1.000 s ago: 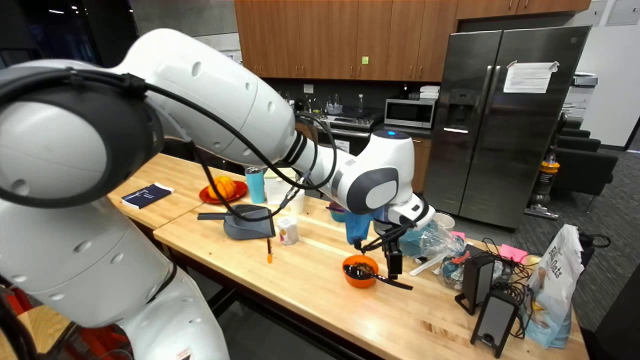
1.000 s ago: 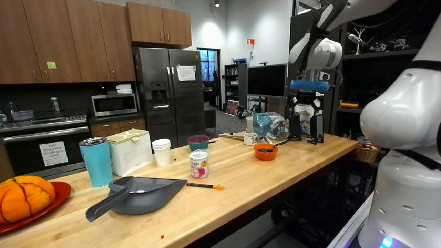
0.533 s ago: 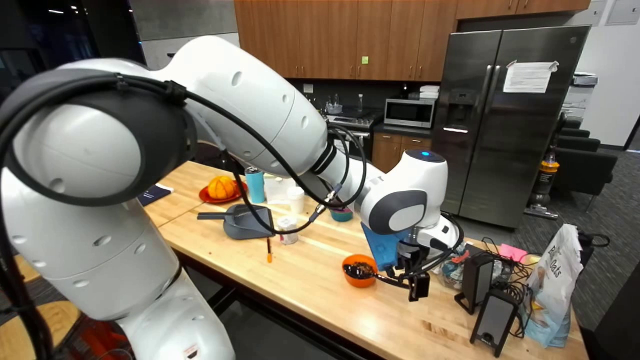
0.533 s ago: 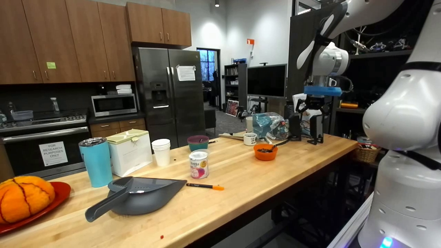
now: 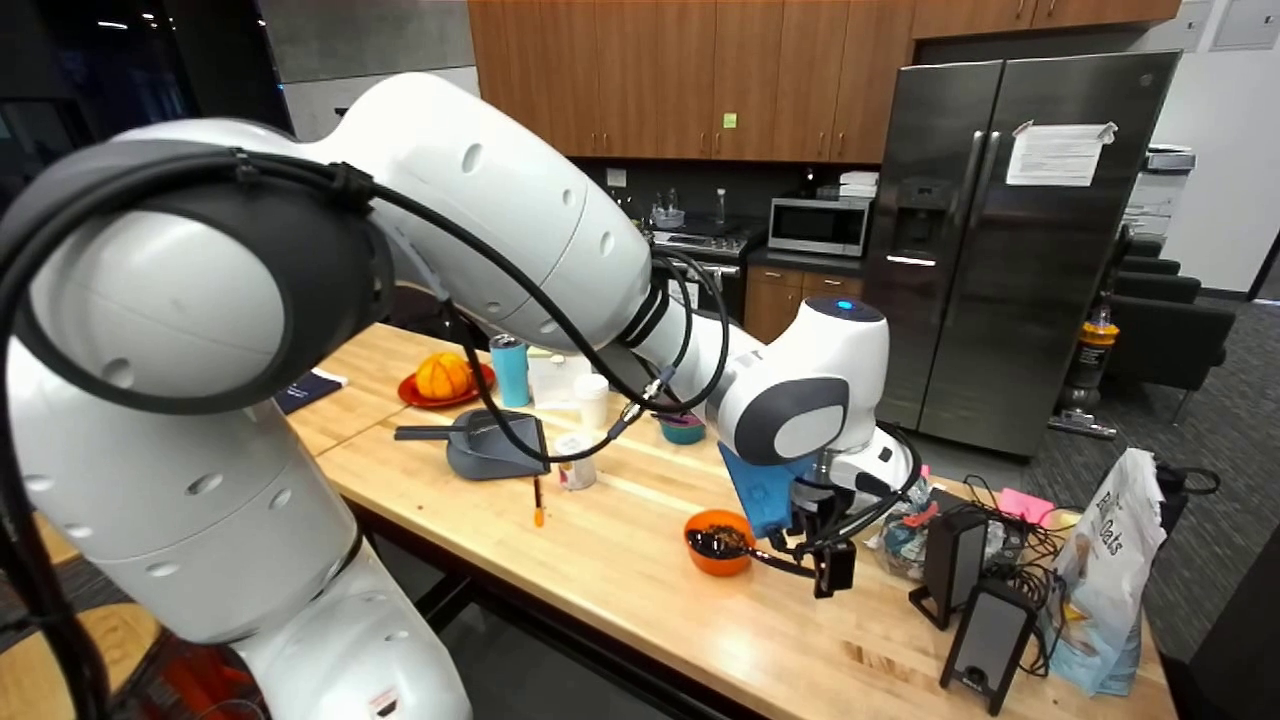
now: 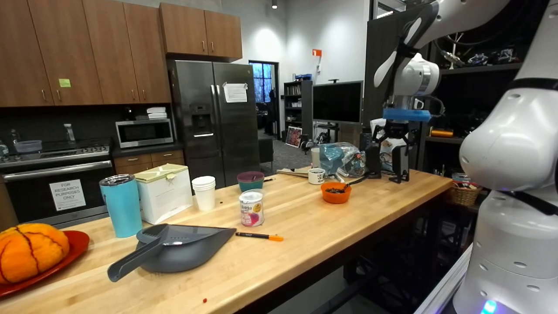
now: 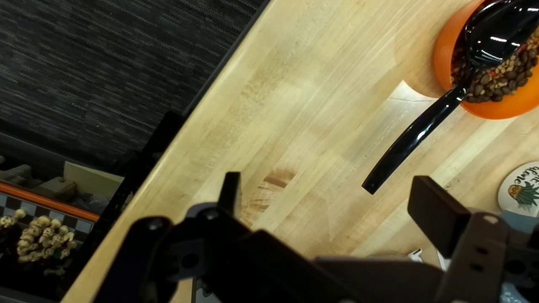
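Pincer (image 7: 330, 193): spread, grasping nothing, above the bench (image 7: 328, 105).
Black spoon (image 7: 442, 104): head in orange bowl (image 7: 505, 108), handle (image 7: 408, 138) toward the bench end bearing speakers (image 5: 990, 635).
Handle grip: best squared crosswise, lowered gently, bowl undisturbed.

the table (image 6: 305, 226) is long and of pale striped wood. on one stretch are a red plate (image 6: 79, 244), a blue tumbler (image 6: 122, 207), a white box (image 6: 168, 196), a stack of paper cups (image 6: 204, 195) and a grey dustpan (image 6: 187, 253). an orange-tipped pen (image 6: 256, 236) lies just beside the dustpan's lip, near a jar (image 6: 251, 210), with a teal bowl (image 6: 250, 185) farther off. farther along sit an orange bowl (image 6: 336, 197) and a white mug (image 6: 316, 176); past them, two dark speakers (image 5: 990, 640) and a white bag (image 5: 1105, 570). a dark blue book (image 5: 308, 389) lies flat near the red plate.
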Controlling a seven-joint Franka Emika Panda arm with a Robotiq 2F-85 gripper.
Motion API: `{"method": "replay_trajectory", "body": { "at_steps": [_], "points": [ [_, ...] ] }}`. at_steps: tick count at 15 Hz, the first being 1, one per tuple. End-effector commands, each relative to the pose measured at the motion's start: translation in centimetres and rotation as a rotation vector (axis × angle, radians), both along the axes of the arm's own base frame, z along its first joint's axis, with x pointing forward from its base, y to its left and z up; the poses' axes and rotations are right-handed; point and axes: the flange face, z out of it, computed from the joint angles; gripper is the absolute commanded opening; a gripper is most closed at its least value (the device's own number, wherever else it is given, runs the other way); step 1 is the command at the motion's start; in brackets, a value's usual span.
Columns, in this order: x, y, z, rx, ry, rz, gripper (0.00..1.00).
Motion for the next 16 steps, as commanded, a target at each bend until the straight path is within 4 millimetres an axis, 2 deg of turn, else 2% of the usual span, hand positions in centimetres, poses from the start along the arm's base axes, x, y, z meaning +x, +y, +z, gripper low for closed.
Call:
{"method": "replay_trajectory", "body": {
  "at_steps": [1, 3, 5, 8, 10, 11, 13, 16],
  "points": [
    [0.5, 0.7, -0.1, 0.029, -0.017, 0.000, 1.00],
    [3.0, 3.2, -1.0, 0.131, -0.076, -0.050, 1.00],
    [6.2, 6.5, -2.0, 0.237, -0.129, -0.098, 1.00],
    [10.7, 11.8, -2.5, 0.427, -0.175, -0.135, 1.00],
    [13.5, 15.3, -4.2, 0.560, -0.172, -0.101, 1.00],
    [11.1, 14.3, -2.9, 0.480, -0.175, -0.125, 1.00],
    [12.0, 15.6, -3.8, 0.484, -0.160, -0.108, 1.00],
    [11.7, 14.7, -3.7, 0.481, -0.165, -0.122, 1.00]
  ]
}}
